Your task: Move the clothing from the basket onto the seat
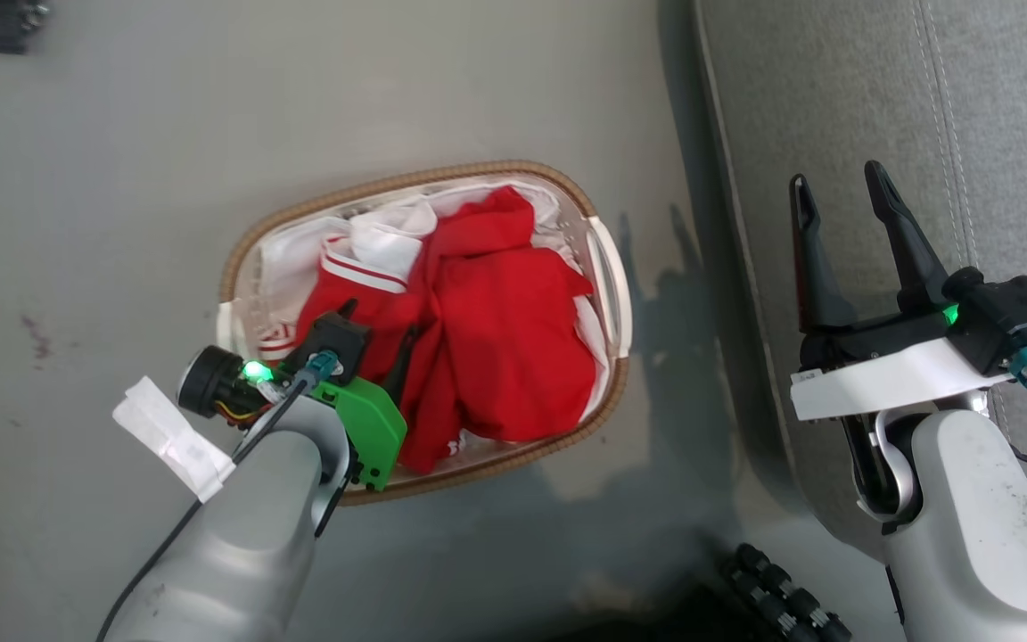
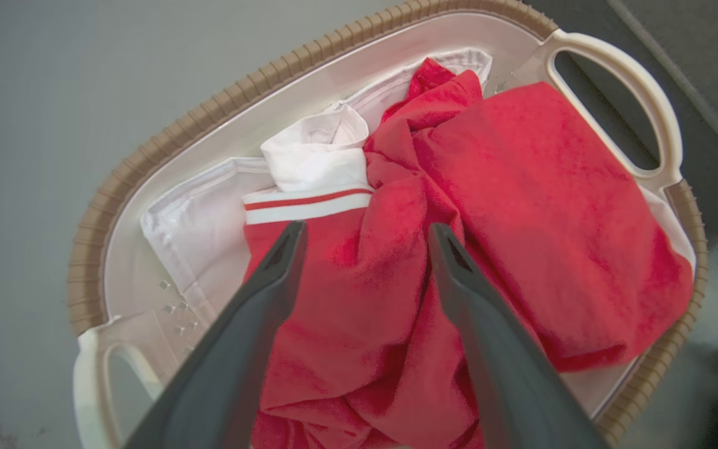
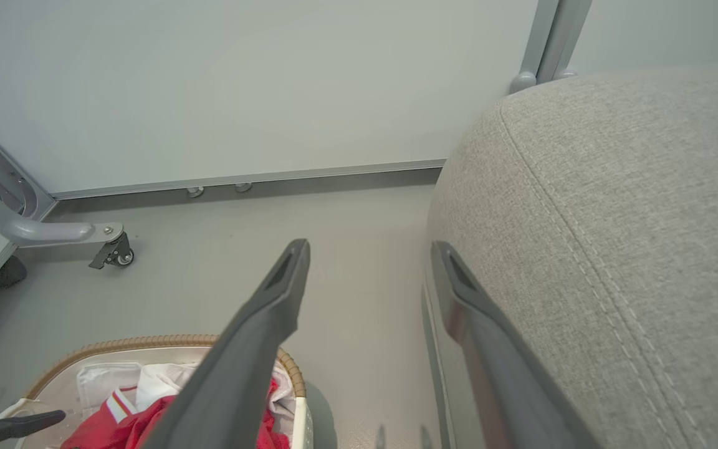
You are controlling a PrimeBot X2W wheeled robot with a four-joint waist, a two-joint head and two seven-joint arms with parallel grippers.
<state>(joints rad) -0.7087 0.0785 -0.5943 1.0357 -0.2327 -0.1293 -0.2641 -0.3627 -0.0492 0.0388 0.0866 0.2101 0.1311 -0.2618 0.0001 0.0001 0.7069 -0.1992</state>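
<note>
The basket (image 1: 389, 183) stands on the floor left of the seat (image 1: 995, 116), a grey sofa. The red clothing (image 1: 496, 330) lies bunched inside it, with white-and-red ribbed trim (image 2: 306, 206) showing over the white liner (image 2: 203, 224). My left gripper (image 1: 382, 319) is above the basket and open; in the left wrist view its fingers straddle a fold of the red clothing (image 2: 521, 206) without closing on it. My right gripper (image 1: 839, 192) hangs open and empty over the sofa's front edge (image 3: 614, 218), fingers (image 3: 272, 299) apart.
Grey floor surrounds the basket (image 3: 147, 342). A wall panel and a metal frame leg with a caster (image 3: 110, 249) stand beyond it. A black ribbed part (image 1: 781, 593) sits at the bottom, and a small dark object (image 1: 14, 22) lies top left.
</note>
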